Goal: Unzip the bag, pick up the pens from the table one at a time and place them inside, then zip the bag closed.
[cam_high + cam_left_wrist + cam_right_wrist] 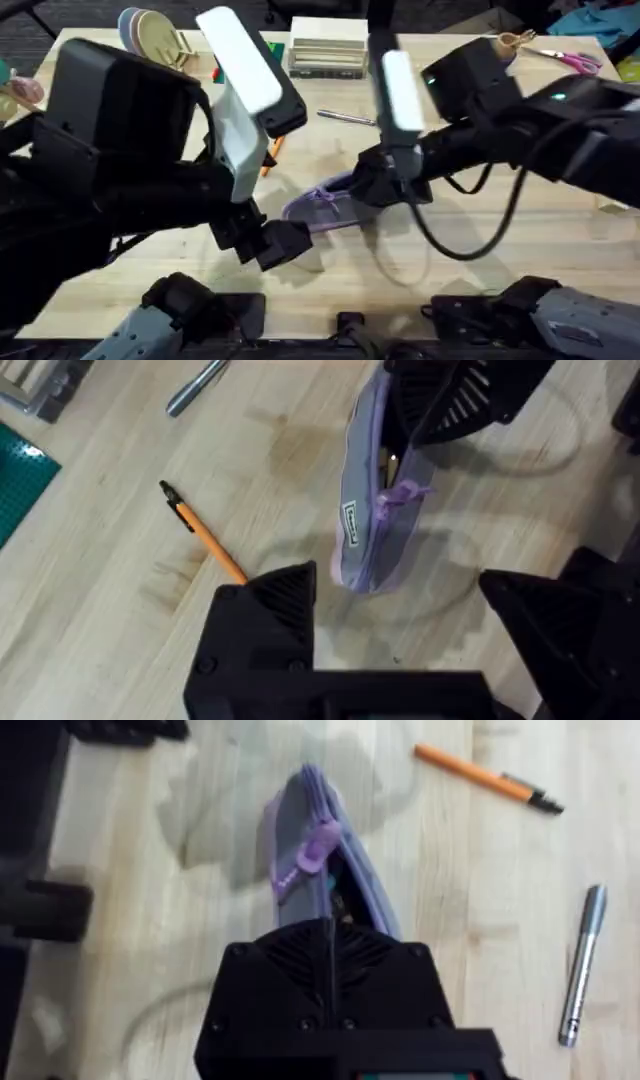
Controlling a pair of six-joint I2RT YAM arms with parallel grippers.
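Nearest the bases, the left pincer (pixel 270 243) hangs released just short of the bag's (pixel 325 208) left end. To its right, the right pincer (pixel 330 935) is clenched on the bag's right end. The bag's long axis runs between them on the counter (pixel 560 240). Past the bag lie both pens; the left wrist view shows the orange pen (pixel 203 532) nearer the left pincer, the grey pen (pixel 582 964) beyond.

We see the tabletop (pixel 90 610) as pale wood in plank strips, smooth with a low sheen. The bag (pixel 365 510) is soft lavender cloth, matt and creased. The orange pen (pixel 205 542) looks like smooth plastic; the grey pen (pixel 582 960) has a metallic gloss. The left end effector (pixel 400 610) fingers (pixel 280 605) are matt black ribbed plastic.
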